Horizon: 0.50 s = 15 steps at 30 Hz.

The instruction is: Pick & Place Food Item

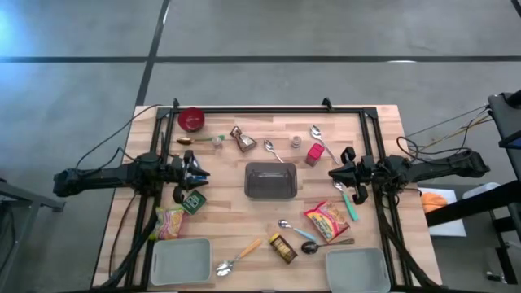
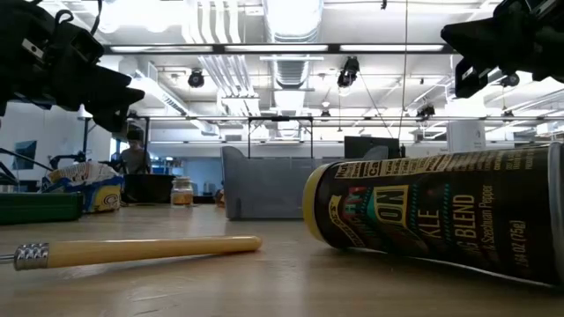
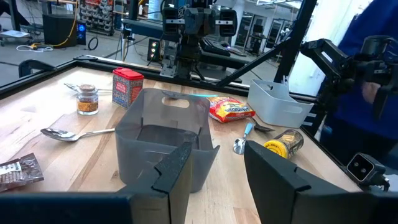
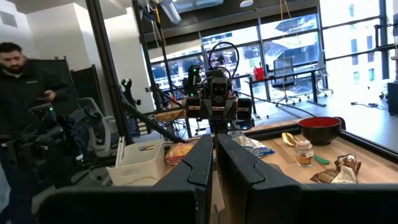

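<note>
Several food items lie flat on the wooden table. A red-and-yellow snack bag [image 1: 327, 221] [image 3: 231, 109] is at the near right and a pink-and-yellow bag [image 1: 171, 221] at the near left. A spice jar [image 1: 283, 248] [image 2: 441, 211] lies on its side near the front edge. A grey bin [image 1: 270, 180] [image 3: 165, 140] stands at the centre. My left gripper [image 1: 199, 173] [image 3: 217, 155] hangs level left of the bin, open, with nothing between its fingers. My right gripper [image 1: 334, 173] [image 4: 215, 142] hangs right of the bin, shut and holding nothing.
Two pale trays [image 1: 181, 260] [image 1: 356, 268] stand at the near edge. A red bowl [image 1: 191, 120] sits far left, with a red tin [image 1: 316, 153], a small jar [image 1: 296, 142], a brown packet [image 1: 242, 140], a green box [image 1: 194, 201] and several spoons scattered about. A person [image 4: 25, 112] stands beyond the table.
</note>
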Each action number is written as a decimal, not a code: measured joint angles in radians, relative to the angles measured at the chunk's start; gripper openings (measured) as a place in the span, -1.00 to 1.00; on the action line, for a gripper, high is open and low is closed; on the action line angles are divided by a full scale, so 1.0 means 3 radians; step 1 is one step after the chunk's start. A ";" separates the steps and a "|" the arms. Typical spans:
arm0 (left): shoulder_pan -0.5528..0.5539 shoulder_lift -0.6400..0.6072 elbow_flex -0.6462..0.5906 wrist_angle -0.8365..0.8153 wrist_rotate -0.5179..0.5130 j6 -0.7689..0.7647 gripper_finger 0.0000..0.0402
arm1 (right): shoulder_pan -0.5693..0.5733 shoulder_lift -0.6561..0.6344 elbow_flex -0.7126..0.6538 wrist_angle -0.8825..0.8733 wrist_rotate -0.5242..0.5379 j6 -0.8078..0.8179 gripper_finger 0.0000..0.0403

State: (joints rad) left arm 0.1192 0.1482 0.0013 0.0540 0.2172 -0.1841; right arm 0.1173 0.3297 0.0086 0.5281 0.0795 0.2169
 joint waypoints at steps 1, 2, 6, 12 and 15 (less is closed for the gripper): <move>0.0000 -0.0001 0.0000 -0.0001 0.0000 0.0000 -0.24 | 0.0000 0.0000 0.0000 0.0000 0.0001 0.0000 -0.90; -0.0001 -0.0001 0.0000 -0.0001 -0.0001 0.0000 -0.24 | 0.0000 0.0000 0.0000 0.0000 0.0000 0.0000 -0.90; -0.0001 -0.0001 0.0000 0.0000 -0.0001 0.0000 -0.24 | 0.0000 0.0000 0.0000 0.0000 0.0001 0.0000 -0.90; -0.0001 -0.0001 0.0000 -0.0001 -0.0001 0.0000 -0.24 | -0.0011 0.0102 0.0001 0.0611 0.0432 -0.0699 -0.90; -0.0001 0.0000 0.0000 -0.0001 -0.0001 0.0000 -0.24 | -0.0010 0.0192 0.0000 0.0867 0.0537 -0.1194 -0.90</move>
State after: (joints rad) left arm 0.1190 0.1482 0.0013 0.0536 0.2169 -0.1841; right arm 0.1143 0.3874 0.0086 0.7881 0.2406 -0.1414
